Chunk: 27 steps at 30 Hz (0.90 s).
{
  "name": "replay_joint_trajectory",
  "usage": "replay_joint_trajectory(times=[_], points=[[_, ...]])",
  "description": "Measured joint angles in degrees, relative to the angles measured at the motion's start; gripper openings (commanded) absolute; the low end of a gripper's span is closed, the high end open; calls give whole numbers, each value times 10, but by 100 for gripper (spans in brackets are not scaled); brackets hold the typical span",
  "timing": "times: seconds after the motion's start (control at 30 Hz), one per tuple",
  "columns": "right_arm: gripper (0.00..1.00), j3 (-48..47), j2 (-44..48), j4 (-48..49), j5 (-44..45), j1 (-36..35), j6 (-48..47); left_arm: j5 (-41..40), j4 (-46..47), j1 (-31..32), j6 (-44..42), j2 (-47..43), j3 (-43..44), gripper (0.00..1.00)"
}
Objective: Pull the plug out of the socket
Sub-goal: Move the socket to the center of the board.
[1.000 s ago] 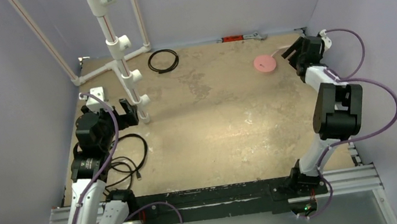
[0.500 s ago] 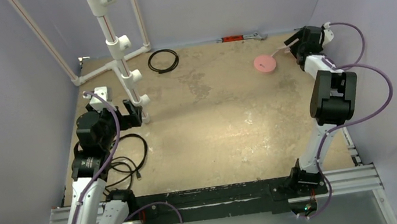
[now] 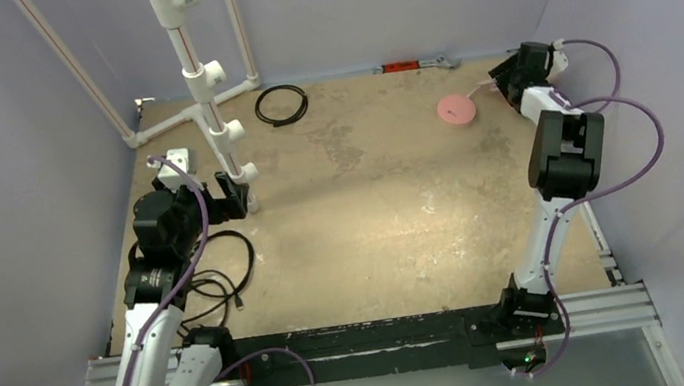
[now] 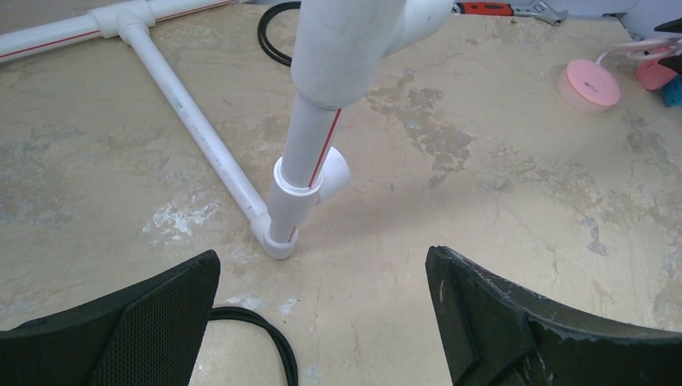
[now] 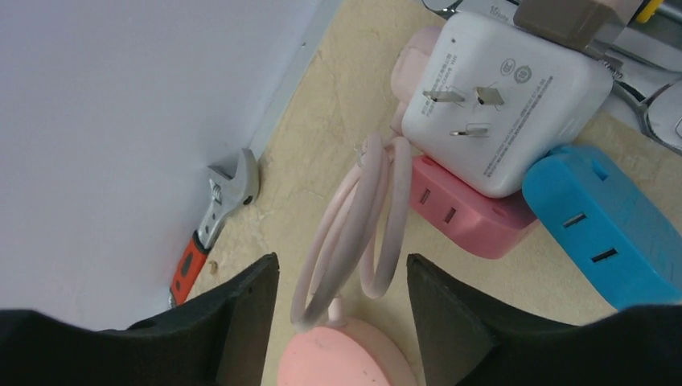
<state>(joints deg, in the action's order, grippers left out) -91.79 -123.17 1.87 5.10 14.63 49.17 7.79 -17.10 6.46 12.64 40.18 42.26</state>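
The socket (image 5: 499, 96), a white cube adapter, lies in the far right corner with its three metal pins facing the right wrist camera. A pink plug body (image 5: 408, 68) sits against its left side; the joint is hidden. The pink cable (image 5: 354, 217) loops from there down to the round pink disc (image 5: 346, 358) (image 3: 456, 109). My right gripper (image 5: 342, 265) (image 3: 507, 79) is open, its fingers either side of the cable loops and the disc's edge, touching neither. My left gripper (image 4: 322, 257) (image 3: 229, 191) is wide open and holds nothing, beside the pipe stand's foot.
A pink adapter (image 5: 474, 213) and a blue one (image 5: 603, 233) lie against the socket. A red-handled wrench (image 5: 217, 217) lies along the back wall. The white pipe stand (image 3: 201, 81), a black cable ring (image 3: 281, 104) and loose black cable (image 3: 228, 270) are on the left.
My right gripper has moved further into the back right corner and its jaws have narrowed somewhat. The left gripper has shifted slightly right towards the pipe stand.
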Motion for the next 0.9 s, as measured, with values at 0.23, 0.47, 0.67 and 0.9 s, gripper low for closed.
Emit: replay_joint_trajectory(times=[0.23, 0.47, 0.67, 0.9], points=[[21, -2, -15, -2, -17, 0, 8, 4, 2, 3, 0, 2, 0, 99], [0, 12, -9, 15, -34, 0, 3, 20, 3, 17, -5, -2, -1, 98], [0, 103, 68, 37, -38, 0, -23, 39, 9, 35, -16, 6, -8, 95], [0, 254, 234, 75, -82, -1, -74, 73, 8, 101, -28, 47, -9, 94]])
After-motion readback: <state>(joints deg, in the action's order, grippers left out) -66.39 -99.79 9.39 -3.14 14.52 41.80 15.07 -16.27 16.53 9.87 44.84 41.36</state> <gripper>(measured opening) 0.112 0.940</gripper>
